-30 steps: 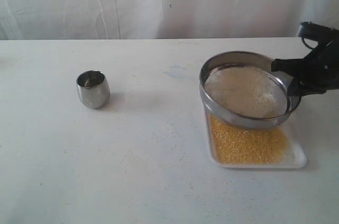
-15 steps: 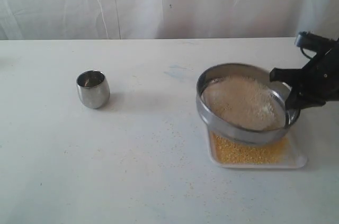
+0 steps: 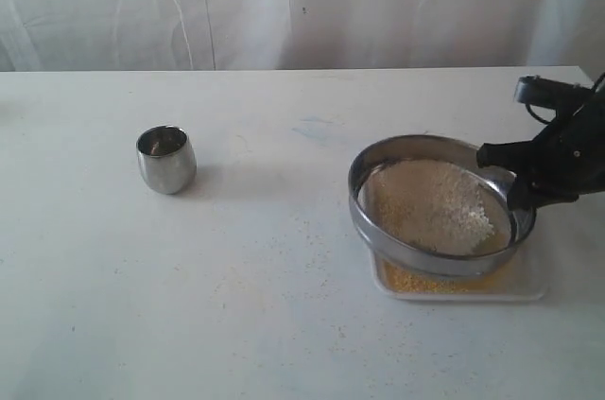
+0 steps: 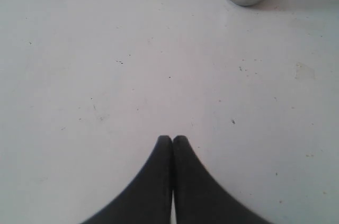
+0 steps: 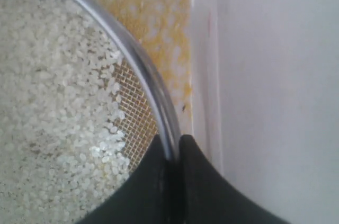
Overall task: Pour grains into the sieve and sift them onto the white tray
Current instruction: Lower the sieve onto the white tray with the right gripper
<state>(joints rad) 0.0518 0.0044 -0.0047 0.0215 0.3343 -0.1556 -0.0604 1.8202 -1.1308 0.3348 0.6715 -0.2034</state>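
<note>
Most of the white tray [image 3: 531,285] hides beneath the sieve [image 3: 397,251] rim.

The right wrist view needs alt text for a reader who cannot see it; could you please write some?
The right gripper pinches the steel rim of the sieve, which holds whitish grains. Beyond the rim, yellow granules lie on the white tray.

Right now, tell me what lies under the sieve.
Under the sieve lies the white tray, with yellow grains showing along its near edge. The sieve covers the rest, so how far they spread cannot be seen.
</note>
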